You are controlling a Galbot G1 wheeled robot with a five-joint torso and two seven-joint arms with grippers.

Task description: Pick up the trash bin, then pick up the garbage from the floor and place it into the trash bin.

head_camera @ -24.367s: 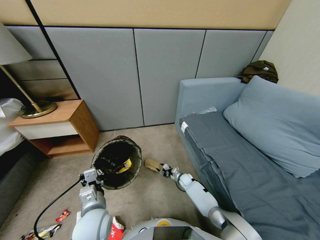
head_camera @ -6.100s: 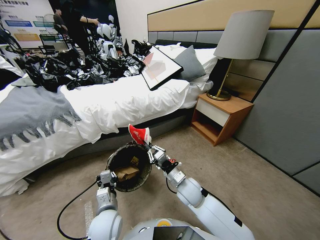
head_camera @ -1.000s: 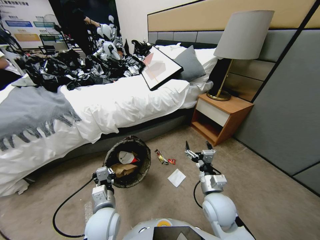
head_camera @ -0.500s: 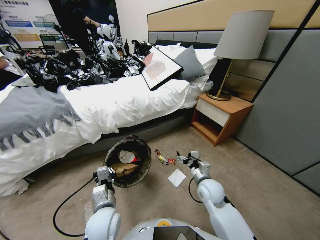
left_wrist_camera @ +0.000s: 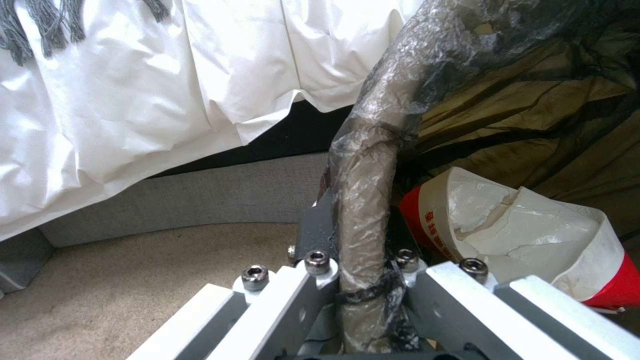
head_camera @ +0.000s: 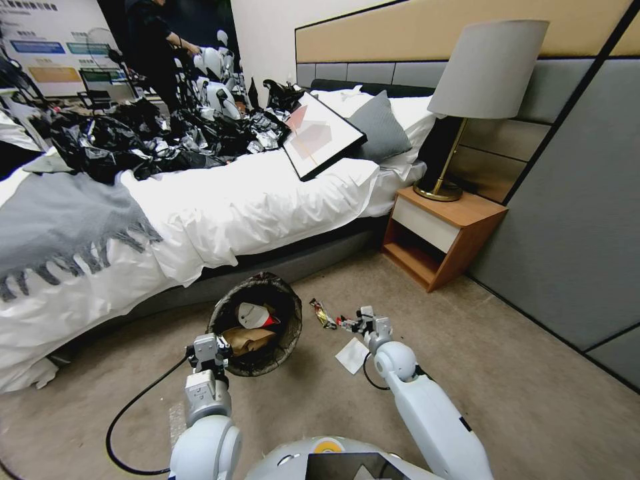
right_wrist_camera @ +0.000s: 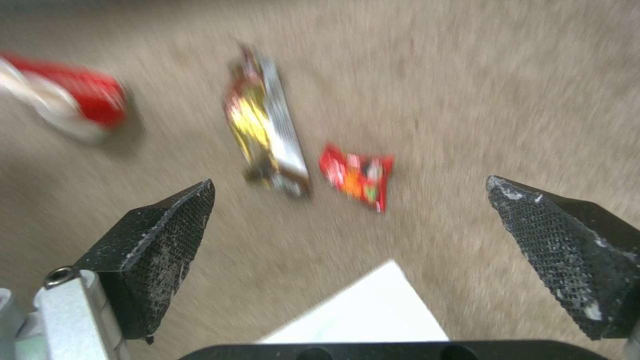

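Observation:
The trash bin [head_camera: 294, 321] with its black liner hangs just above the carpet, tilted toward me. My left gripper [head_camera: 208, 349] is shut on its rim [left_wrist_camera: 363, 190]. Inside lie a red-white packet [left_wrist_camera: 533, 240] and a brown paper bag [head_camera: 245, 339]. Garbage lies on the floor beside the bin: a yellow snack packet [head_camera: 323, 313] [right_wrist_camera: 267, 145], a small red packet [right_wrist_camera: 357, 175] and a white paper sheet [head_camera: 353, 355] [right_wrist_camera: 373, 305]. My right gripper [head_camera: 357, 323] [right_wrist_camera: 348, 182] is open, low over these, with nothing between its fingers. Another red-white piece [right_wrist_camera: 67, 102] is blurred.
The bed [head_camera: 233, 207] with white sheets runs behind the bin, with shiny black bags [head_camera: 133, 140] heaped on it. A wooden nightstand [head_camera: 443, 233] with a lamp [head_camera: 487, 73] stands at the back right. Open carpet [head_camera: 533, 373] lies to the right. A black cable [head_camera: 127, 413] trails from my left arm.
My right arm has risen from near the floor to a little above the floor litter, its gripper opening wider. The left gripper and bin have not moved.

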